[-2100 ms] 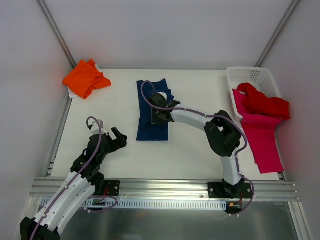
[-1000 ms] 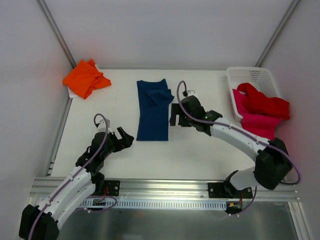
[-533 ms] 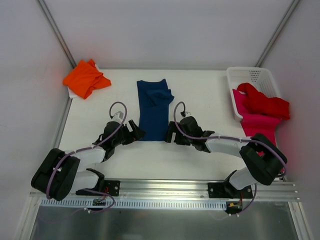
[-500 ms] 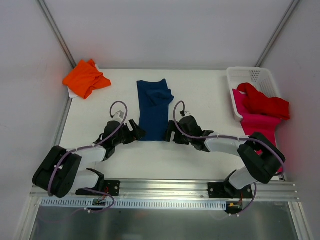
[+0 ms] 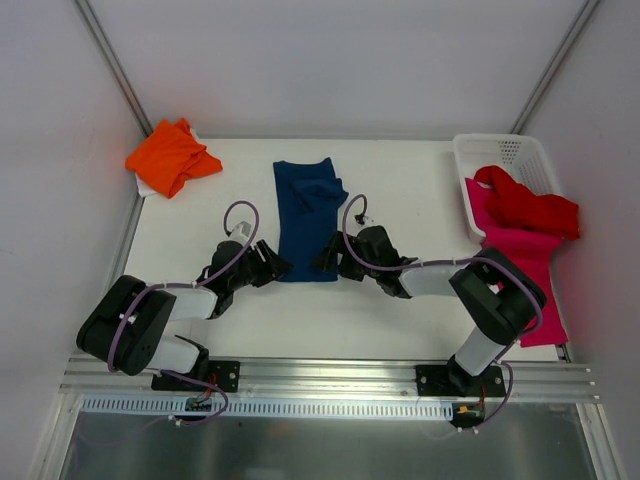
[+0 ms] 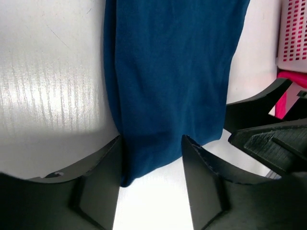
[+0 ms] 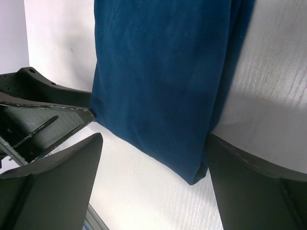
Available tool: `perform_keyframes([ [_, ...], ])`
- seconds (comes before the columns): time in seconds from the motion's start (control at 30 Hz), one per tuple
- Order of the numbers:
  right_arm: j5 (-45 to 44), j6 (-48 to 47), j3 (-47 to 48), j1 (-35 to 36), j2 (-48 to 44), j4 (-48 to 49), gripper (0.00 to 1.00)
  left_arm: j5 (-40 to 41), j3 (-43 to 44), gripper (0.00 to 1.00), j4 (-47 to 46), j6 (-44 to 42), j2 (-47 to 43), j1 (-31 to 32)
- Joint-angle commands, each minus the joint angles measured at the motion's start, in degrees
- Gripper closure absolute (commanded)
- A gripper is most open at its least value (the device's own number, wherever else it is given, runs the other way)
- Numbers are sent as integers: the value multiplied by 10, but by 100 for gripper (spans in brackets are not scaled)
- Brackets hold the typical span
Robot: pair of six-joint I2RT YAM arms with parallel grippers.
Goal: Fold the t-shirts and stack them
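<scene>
The navy t-shirt (image 5: 305, 215) lies folded into a long strip at the table's middle. My left gripper (image 5: 274, 267) sits low at its near-left corner. In the left wrist view the fingers (image 6: 109, 167) stand astride that corner (image 6: 144, 158), partly narrowed, one against the cloth's edge, with the cloth's corner between them. My right gripper (image 5: 328, 258) is open wide around the near-right corner (image 7: 194, 167) of the navy t-shirt (image 7: 158, 67). An orange t-shirt (image 5: 170, 155) lies bunched at the far left. A red t-shirt (image 5: 525, 205) lies on a magenta one (image 5: 528, 275) at the right.
A white mesh basket (image 5: 472, 152) stands at the far right, with the red and magenta cloth spilling out towards the near edge. Each wrist view shows the other gripper close by across the shirt's end: the right gripper's black fingers (image 6: 261, 122) and the left gripper's body (image 7: 38, 108).
The left arm has stretched forward and come down, and the right has drawn back, to the near end of the navy t-shirt. The right gripper left the shirt's upper part. The left jaws have narrowed around the corner.
</scene>
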State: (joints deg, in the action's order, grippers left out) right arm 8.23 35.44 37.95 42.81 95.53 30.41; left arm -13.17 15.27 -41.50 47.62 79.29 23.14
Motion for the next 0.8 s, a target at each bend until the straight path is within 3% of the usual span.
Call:
perform_keyframes([
  [0.0,3,9,-10,-3,26,-37,9,-9,-3,52,-2,8,-12,-5],
  [0.13,2,20,-24,-2,26,-21,15,-5,-12,72,4,12,-22,-5],
  [0.17,3,27,-34,-2,24,-16,24,-3,-13,74,5,12,-26,-5],
  [0.23,3,35,-45,-2,20,-5,51,0,-16,86,11,13,-28,-5],
  [0.27,3,45,-57,-1,13,-4,82,0,-16,89,14,14,-31,-5],
  [0.3,0,49,-63,2,10,-4,97,0,-19,90,15,15,-32,-5],
  [0.57,-27,56,-95,26,-41,-40,99,-15,-38,100,15,27,-59,-6],
  [0.77,-73,65,-99,73,-139,-165,99,-55,-74,100,37,71,-143,-1],
])
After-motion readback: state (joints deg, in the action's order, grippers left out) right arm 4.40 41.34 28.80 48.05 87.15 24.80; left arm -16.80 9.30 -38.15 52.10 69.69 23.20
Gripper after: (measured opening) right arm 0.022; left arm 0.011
